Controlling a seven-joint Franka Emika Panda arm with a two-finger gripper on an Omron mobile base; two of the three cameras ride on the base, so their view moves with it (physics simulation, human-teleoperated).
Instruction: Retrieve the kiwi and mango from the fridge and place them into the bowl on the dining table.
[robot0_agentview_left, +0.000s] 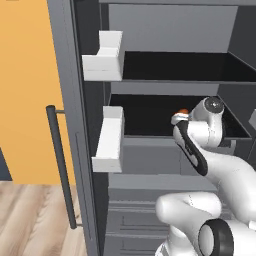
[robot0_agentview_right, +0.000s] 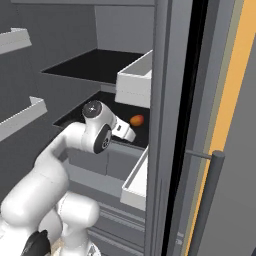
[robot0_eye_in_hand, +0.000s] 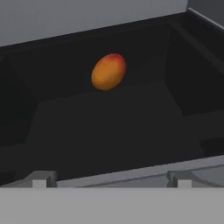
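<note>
The mango (robot0_eye_in_hand: 109, 71) lies on the fridge's (robot0_agentview_left: 75, 130) lower black shelf (robot0_eye_in_hand: 109, 131), toward the back, long axis tilted, redder end uppermost in the hand view. Its skin is smooth orange with a red blush. The left base view shows just a sliver of it (robot0_agentview_left: 184, 111) above the wrist; the right base view shows it (robot0_agentview_right: 136, 120) just beyond the gripper (robot0_agentview_right: 129, 134). The gripper's fingers (robot0_eye_in_hand: 39, 180) stand apart, holding nothing, short of the mango.

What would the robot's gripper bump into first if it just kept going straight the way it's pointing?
Probably the black fridge shelf. The gripper, jaws open, points at the shelf short of the mango, with nothing between them, though depth is hard to judge.
</note>
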